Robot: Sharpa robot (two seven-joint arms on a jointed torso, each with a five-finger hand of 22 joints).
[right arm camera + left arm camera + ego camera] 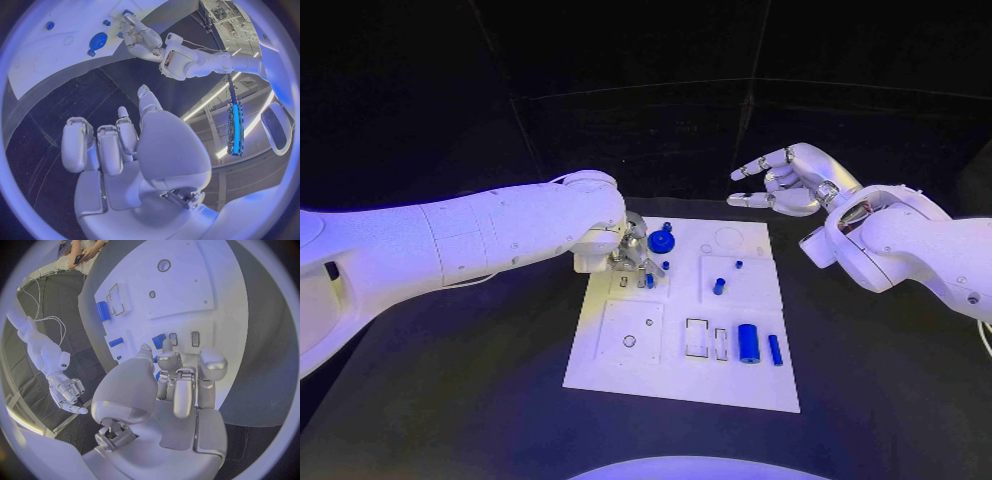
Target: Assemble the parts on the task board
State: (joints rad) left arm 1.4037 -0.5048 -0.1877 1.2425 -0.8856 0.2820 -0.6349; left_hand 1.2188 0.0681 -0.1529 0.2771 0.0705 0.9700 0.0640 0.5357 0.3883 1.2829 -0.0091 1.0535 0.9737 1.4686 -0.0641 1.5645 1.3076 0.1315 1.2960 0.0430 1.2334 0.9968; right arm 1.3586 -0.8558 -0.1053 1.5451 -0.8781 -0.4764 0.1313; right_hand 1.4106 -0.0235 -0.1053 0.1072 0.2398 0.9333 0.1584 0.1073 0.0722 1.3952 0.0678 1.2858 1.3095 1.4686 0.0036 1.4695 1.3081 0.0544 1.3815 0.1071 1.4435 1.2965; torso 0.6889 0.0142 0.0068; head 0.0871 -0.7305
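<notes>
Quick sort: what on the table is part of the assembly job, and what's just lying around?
Job:
- task board
- blue disc
- blue cylinder
- blue bar
- small blue pegs
- left hand, over the board's far left corner; whether it holds a part can't be told
- right hand, off the board, holding nothing

Lying about:
- nothing loose seen on the black table

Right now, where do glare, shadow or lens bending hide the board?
Head view: the left robot hand covers the task board at its far-left corner. Left wrist view: fisheye bends the board's edges. Right wrist view: the board sits curved beside the right robot hand.
</notes>
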